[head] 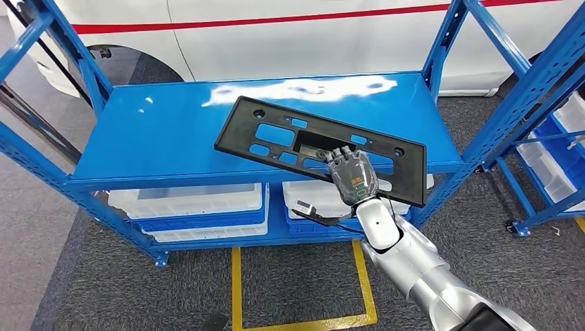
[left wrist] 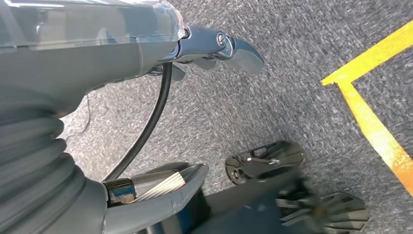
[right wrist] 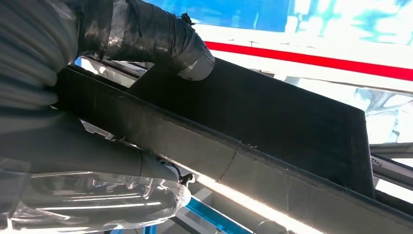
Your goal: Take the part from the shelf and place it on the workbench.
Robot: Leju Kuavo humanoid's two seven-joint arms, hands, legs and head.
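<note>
Head view, part: a flat black plastic part [head: 319,146] with cut-outs was held tilted above the front edge of the blue shelf [head: 165,131], its near long edge overhanging.
Head view, right hand: the right hand [head: 352,176] gripped the part at its near edge, fingers laid on top, thumb beneath the edge.
Head view, surroundings: white bins [head: 187,201] stood on the lower shelf level, partly hidden by the upper deck; a white vehicle body [head: 303,31] with a red stripe stood behind; yellow floor tape [head: 236,289] ran on grey carpet.
Left wrist view, left hand: the left hand [left wrist: 214,46] hung above grey carpet holding nothing; the fingers were stretched out, the hand open.
Left wrist view, floor: yellow floor tape crossed one corner.
Right wrist view, grasp: the part filled the middle, clamped between a dark finger and the thick thumb; its far end was cut off.
Right wrist view, background: blue shelf and red stripe could be made out, though parts were overexposed.
</note>
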